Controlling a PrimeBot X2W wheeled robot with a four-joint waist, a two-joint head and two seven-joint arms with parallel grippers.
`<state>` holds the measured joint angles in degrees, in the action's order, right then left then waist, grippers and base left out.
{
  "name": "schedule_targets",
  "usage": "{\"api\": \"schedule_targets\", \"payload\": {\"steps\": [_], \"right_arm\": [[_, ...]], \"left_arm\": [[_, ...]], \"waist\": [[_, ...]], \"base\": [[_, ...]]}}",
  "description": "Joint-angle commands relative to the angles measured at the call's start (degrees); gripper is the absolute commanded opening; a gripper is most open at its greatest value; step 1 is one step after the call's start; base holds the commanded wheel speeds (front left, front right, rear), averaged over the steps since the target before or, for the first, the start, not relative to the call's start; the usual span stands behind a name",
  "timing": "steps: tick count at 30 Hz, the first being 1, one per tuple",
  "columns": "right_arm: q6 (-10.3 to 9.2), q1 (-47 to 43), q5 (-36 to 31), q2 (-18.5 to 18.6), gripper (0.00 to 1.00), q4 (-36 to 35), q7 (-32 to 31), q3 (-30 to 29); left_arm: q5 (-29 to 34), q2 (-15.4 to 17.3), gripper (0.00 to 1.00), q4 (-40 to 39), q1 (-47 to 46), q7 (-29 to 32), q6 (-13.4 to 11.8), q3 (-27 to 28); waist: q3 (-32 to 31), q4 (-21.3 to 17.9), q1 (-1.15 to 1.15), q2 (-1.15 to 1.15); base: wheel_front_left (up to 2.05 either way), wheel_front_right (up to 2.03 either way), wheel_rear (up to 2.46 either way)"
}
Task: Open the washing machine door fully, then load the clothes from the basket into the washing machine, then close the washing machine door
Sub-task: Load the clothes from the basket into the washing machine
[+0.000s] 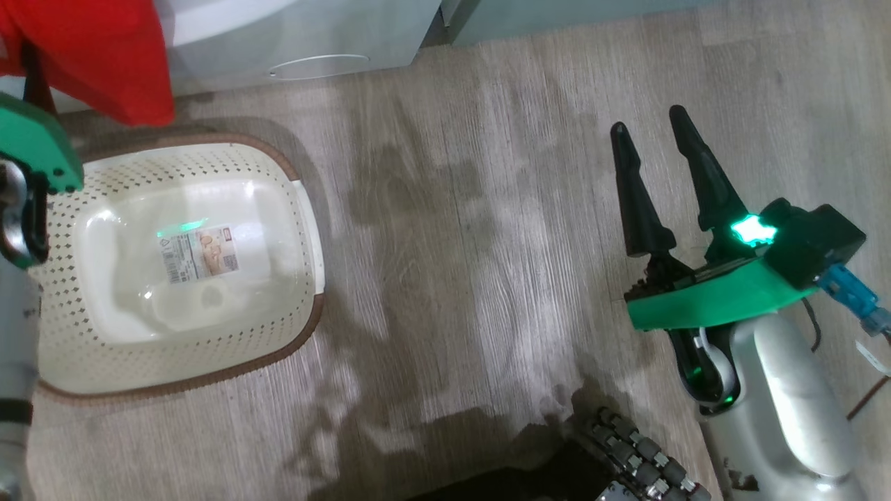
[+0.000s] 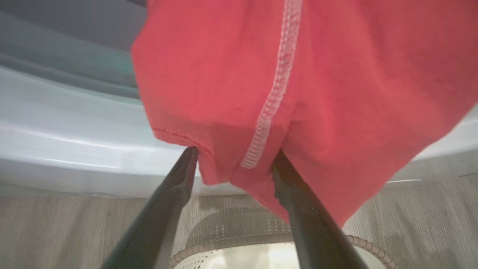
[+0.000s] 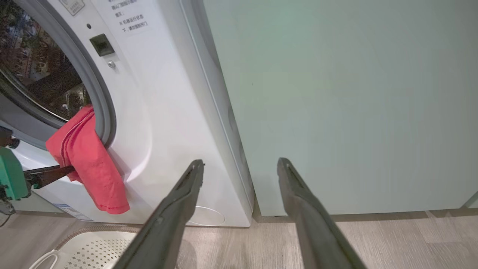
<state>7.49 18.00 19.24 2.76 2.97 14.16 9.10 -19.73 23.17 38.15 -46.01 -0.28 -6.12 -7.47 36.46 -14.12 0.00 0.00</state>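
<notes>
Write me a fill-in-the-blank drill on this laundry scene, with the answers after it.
The basket on the floor is ___.
The clothes hanging out of the washing machine are coloured ___.
The left claw and the right claw both stand ___.
Missing words: empty; red; open.

Grey wood floor [image 1: 487, 209], pale green cabinet [image 3: 336, 93]
</notes>
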Motion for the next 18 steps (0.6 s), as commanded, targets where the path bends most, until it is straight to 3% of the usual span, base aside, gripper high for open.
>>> {"api": "schedule_targets", "payload": {"steps": [1,10,11,12,18], "right_arm": [[0.0,-0.1,0.3,0.1,1.0,-1.5,0.5,1.3],[0.0,0.7,2.1,0.1,1.0,-0.6,0.7,2.6],[0.0,0.7,2.3,0.1,1.0,-0.6,0.7,2.6],[0.0,0.7,2.4,0.1,1.0,-0.5,0.8,2.7],[0.0,0.6,2.9,0.1,1.0,-0.2,0.8,2.4]], "left_arm": [[0.6,3.2,1.0,-0.7,-1.7,0.4,0.2,1.2],[0.2,3.9,1.0,5.5,-7.0,2.4,0.9,0.4],[0.4,4.1,0.67,6.1,-7.3,2.5,0.9,0.3],[0.4,4.2,0.02,6.7,-7.6,2.6,0.9,0.2],[0.2,4.2,0.0,8.6,-8.0,1.4,1.4,-0.2]], "waist": [[0.1,-0.1,0.0,0.0],[0.6,-1.7,0.0,0.0],[0.6,-1.8,0.0,0.0],[0.5,-2.0,0.0,0.0],[0.3,-2.1,0.0,0.0]], "base": [[0.0,0.0,0.0],[0.0,0.0,0.0],[0.0,0.0,0.0],[0.0,0.0,0.0],[0.0,0.0,0.0]]}}
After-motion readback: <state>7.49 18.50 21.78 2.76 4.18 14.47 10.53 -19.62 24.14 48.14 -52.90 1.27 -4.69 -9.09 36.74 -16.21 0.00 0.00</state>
